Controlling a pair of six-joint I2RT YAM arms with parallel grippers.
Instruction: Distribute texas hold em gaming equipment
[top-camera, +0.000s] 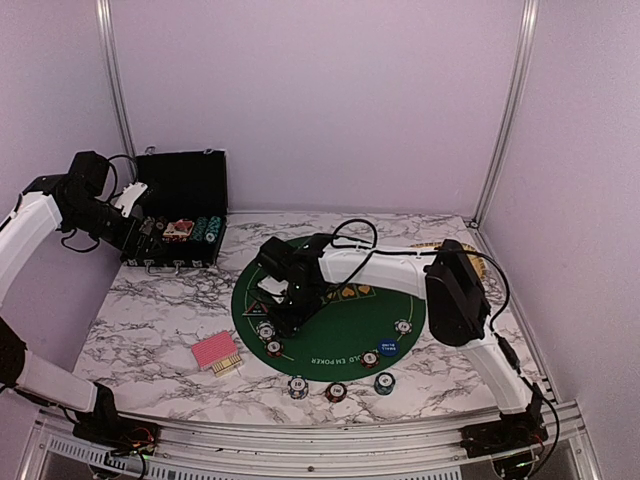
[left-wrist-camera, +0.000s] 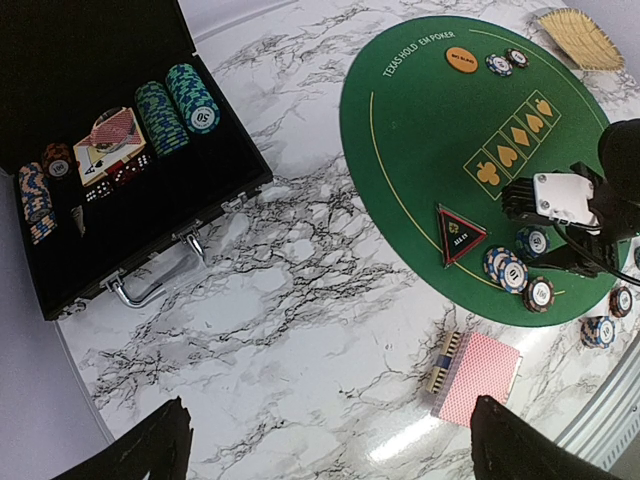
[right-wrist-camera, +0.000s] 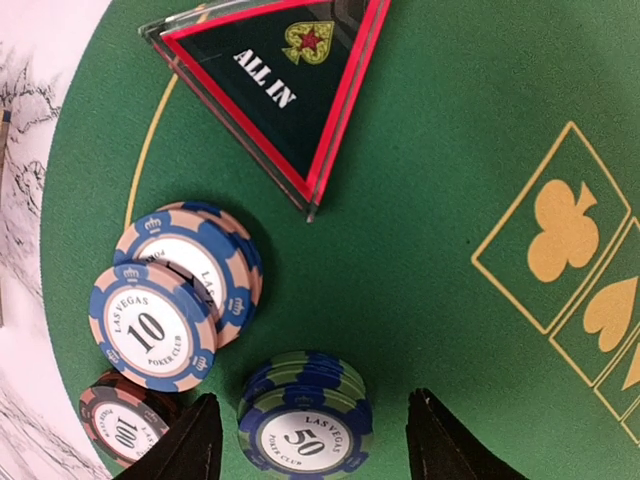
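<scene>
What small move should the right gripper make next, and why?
Probably lift straight up. The right gripper stands open around the chip stack marked 50, with gaps on both sides, and the stack rests flat on the green mat, so it seems placed.

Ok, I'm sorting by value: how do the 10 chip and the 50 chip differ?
The 10 chip has blue and pink edge stripes; the 50 chip blue and green. The 10 chip lies offset on another chip; the 50 chip tops a neat stack. The 50 chip sits inside the open right gripper; the 10 chip outside it. Both are round, marked Las Vegas, on the green mat.
</scene>
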